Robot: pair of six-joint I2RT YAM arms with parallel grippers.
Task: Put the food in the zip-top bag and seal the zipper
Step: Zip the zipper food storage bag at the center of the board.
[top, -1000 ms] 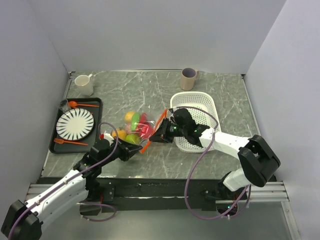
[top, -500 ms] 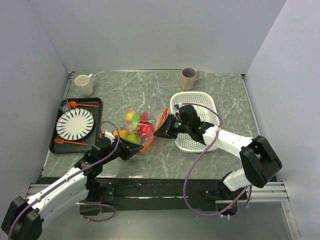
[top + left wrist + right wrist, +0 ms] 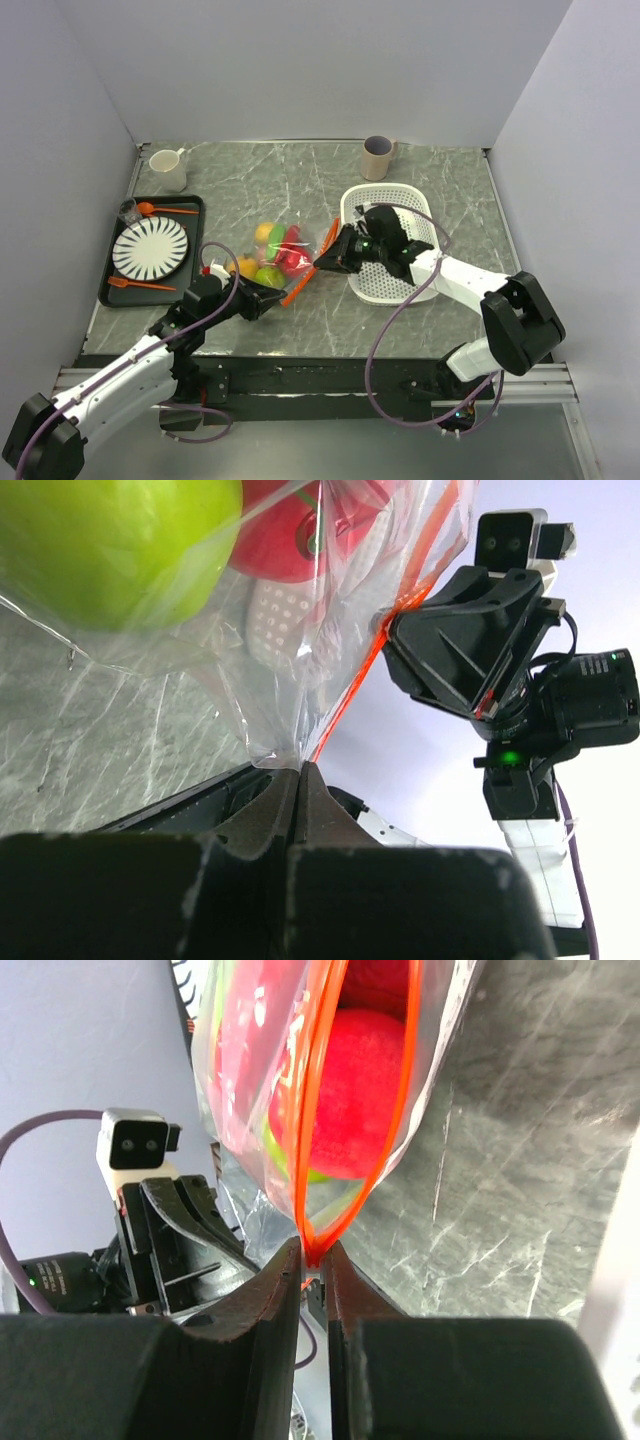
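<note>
You had a grey marbled counter [image 3: 270, 180] mid-frame, boxed by plain pale walls [image 3: 300, 70] at top and both sides, evenly lit.

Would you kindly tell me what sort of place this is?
Probably a robot lab's mock kitchen bench: plain walls around a marble-look table, a tray holding a plate, toy food in a zip-top bag.

Two robot arms, the left arm [image 3: 125, 370] and right arm [image 3: 465, 282], have white shells and black joints. A purple cable [image 3: 368, 380] loops along each. The left tool [image 3: 300, 778] and right tool [image 3: 314, 1258] are black with tapered fingers. A green light [image 3: 510, 757] glows at the right wrist.
</note>
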